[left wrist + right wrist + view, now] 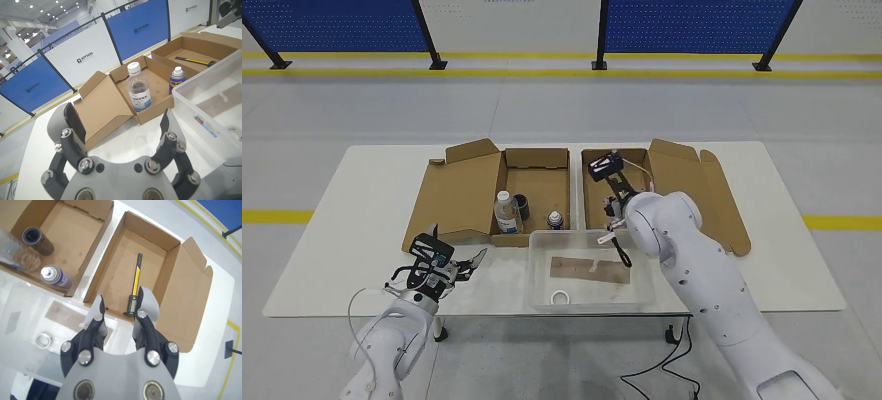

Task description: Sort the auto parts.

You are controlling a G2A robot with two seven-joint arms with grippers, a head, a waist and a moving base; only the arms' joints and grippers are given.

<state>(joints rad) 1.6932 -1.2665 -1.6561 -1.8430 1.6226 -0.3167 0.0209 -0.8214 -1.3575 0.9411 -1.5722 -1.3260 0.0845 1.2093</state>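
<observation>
1. White table (362,200) carries two open brown cardboard boxes and a clear plastic bin (191,106) holding a white ring (43,340).
2. Your right gripper (120,294) hangs over the right box (151,236), jaws spread and empty, above the yellow-and-black caliper (136,275); descending, a finger may clip the near wall.
3. Your left gripper (117,109), jaws spread, sits by the flap of the left box (157,110); a hasty reach could topple the clear white-capped bottle (139,92).

The white table (352,240) in front of me stands on a pale grey floor (542,110). Beyond its far edge I see blue partition panels (337,25) on black feet (438,65), with yellow floor lines (542,72) running before them. A black cable (685,350) trails on the floor by the near edge.
</observation>
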